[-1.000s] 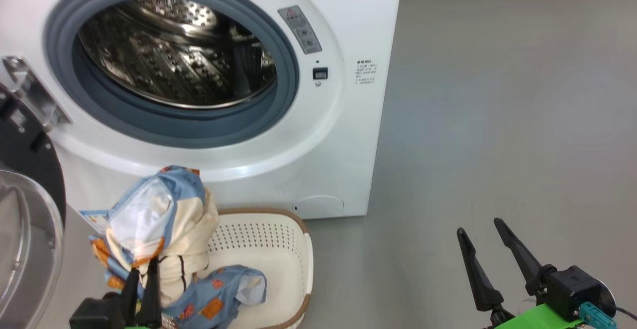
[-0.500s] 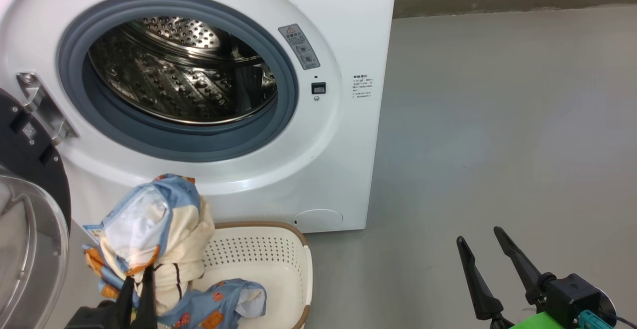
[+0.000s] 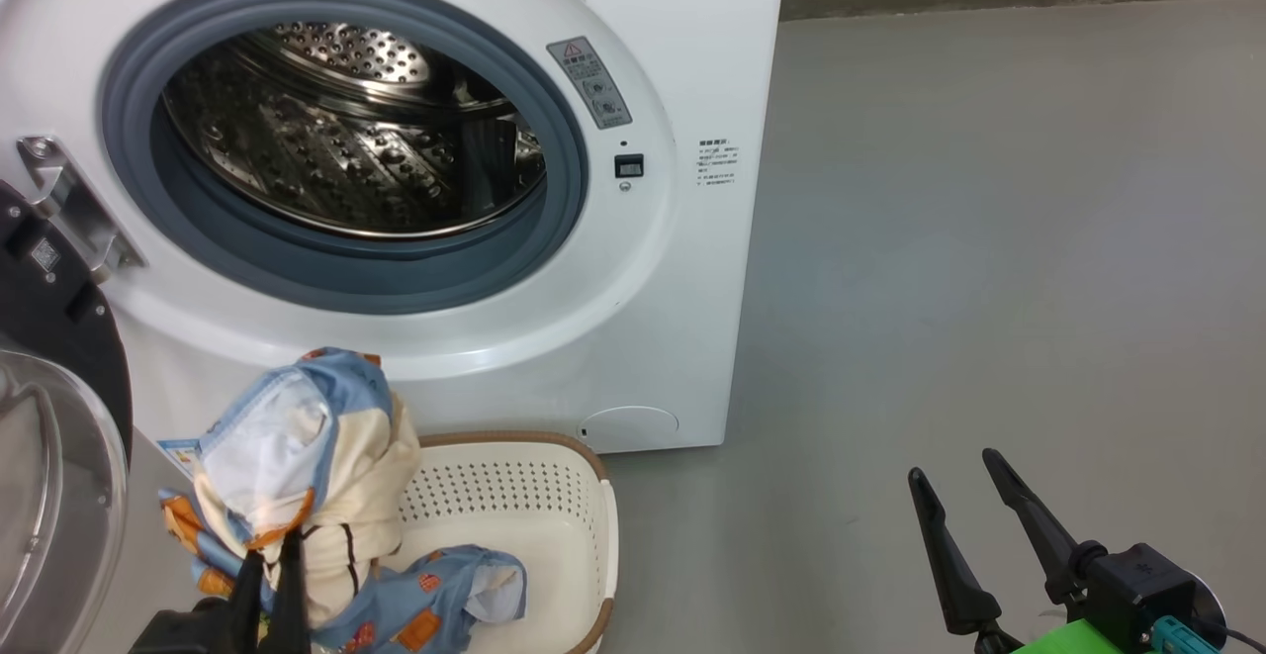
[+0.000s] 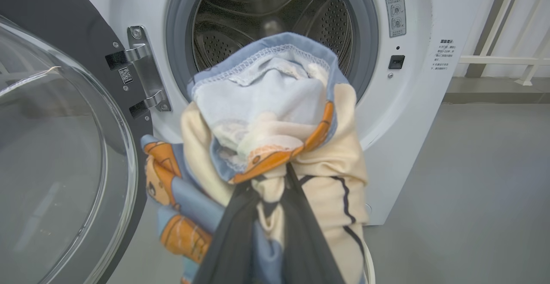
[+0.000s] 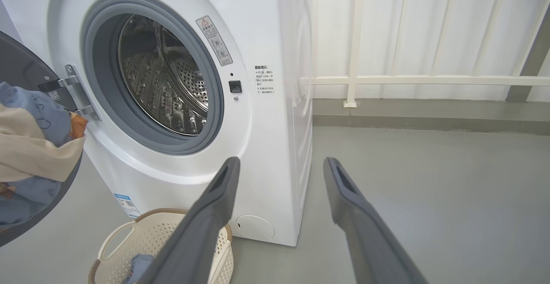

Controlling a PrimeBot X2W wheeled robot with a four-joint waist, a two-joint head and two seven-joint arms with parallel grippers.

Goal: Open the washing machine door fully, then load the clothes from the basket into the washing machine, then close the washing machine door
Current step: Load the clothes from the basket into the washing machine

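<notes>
Head view, clothes [image 3: 297, 456]: a bundle of light-blue, orange-patched and cream cloth, lifted above the 9 o'clock end of the basket [image 3: 554, 441]. It hangs in front of the washing machine [image 3: 673, 318], below the 6 o'clock point of the drum [image 3: 346, 140] mouth. A separate blue patched piece lies in the basket.
Head view, left gripper [image 3: 270, 550]: at 7 o'clock of the frame, fingers drawn together and clamped on the lower part of the bundle.
Left wrist view, grip detail: the two dark fingers [image 4: 232, 232] pinch cream and blue folds, and the cloth bulges above their tips toward 12 o'clock.
Head view, basket: cream, perforated and brown-rimmed, standing on the floor [image 3: 989, 238] at 6 o'clock, just beside the washer's foot.
Head view, washing machine door [image 3: 40, 308]: swung wide open at 9 o'clock, showing its black rim and clear bowl. It hangs on a metal hinge [image 3: 64, 204] at the opening's 9 o'clock.
Head view, washing machine: a white front spanning 10 to 12 o'clock, with a grey seal [image 3: 336, 278] ringing the steel drum.
Head view, right gripper [image 3: 951, 466]: at 5 o'clock, fingers spread wide apart with grey floor between them, well apart from the basket.
Right wrist view, surroundings: a pale railing [image 5: 429, 80] at 2 o'clock, beyond the washer's side.
</notes>
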